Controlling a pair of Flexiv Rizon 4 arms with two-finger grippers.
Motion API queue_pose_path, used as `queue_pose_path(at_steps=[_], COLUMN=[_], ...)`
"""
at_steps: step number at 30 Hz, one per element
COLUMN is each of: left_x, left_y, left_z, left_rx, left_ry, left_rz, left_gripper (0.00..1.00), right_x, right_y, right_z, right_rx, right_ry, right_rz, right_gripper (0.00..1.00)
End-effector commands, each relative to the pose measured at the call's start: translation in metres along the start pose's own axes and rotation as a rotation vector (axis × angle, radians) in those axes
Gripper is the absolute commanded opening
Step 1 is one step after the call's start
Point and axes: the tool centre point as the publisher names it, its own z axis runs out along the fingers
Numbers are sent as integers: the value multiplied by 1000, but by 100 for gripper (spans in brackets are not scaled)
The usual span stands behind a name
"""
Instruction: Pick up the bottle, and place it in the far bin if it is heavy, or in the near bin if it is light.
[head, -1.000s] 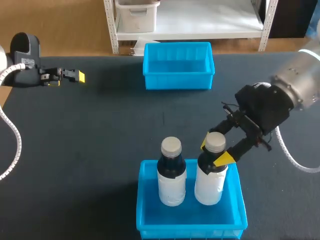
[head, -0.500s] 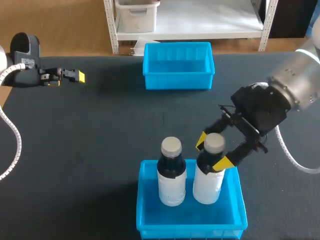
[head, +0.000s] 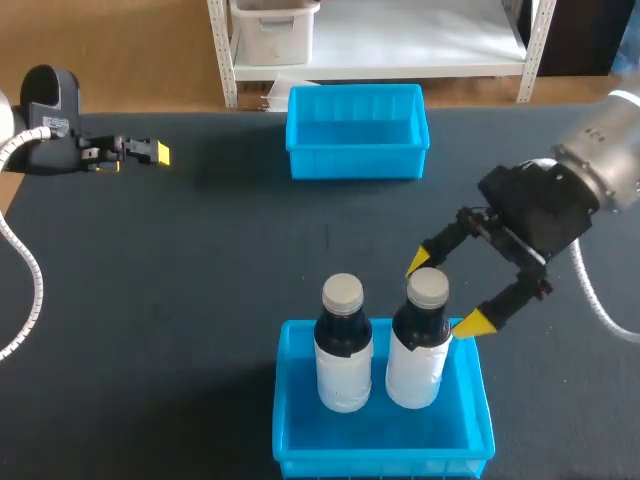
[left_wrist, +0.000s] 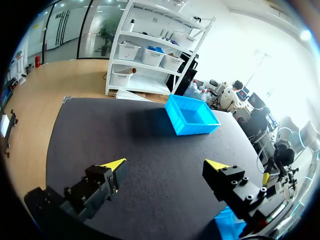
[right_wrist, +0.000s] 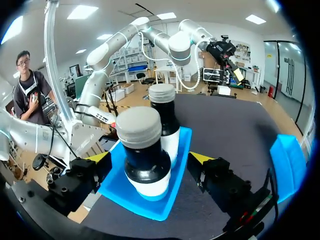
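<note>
Wide-open right gripper (head: 447, 292) around a bottle (head: 418, 345) in the near bin (head: 290, 440)
Head view: it is straddling the neck, beside a second bottle (head: 343, 350). Left wrist view: the left gripper (left_wrist: 165, 167) is hanging wide over the desk (left_wrist: 150, 135), likely keeping out of the way. Right wrist view alone is showing gaps at both fingers (right_wrist: 201, 158).

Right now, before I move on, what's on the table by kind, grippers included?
Bottles: 2, left bottle and right bottle, both in the near bin.
Bins: 2, near bin and far bin.
Grippers: 2, left gripper and right gripper, both open.
Total: 6.
</note>
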Motion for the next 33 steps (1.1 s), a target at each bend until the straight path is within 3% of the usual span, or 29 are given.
queue_pose_path(at_steps=[1,9,16,24,33], left_x=[0,0,0,0,0], left_y=[0,0,0,0,0], left_z=[0,0,0,0,0], left_rx=[0,0,0,0,0], left_ry=[0,0,0,0,0], left_rz=[0,0,0,0,0], left_gripper=[100,100,100,100,100], right_x=[13,34,44,38,48], right_y=[-11,-47,-75,-98,-133], right_z=[-21,-58,-77,-105,-138], right_rx=[46,248,329,409,477], right_ry=[-6,-53,-86,-105,-119], right_rz=[54,267,360,392,549], right_gripper=[100,100,100,100,100])
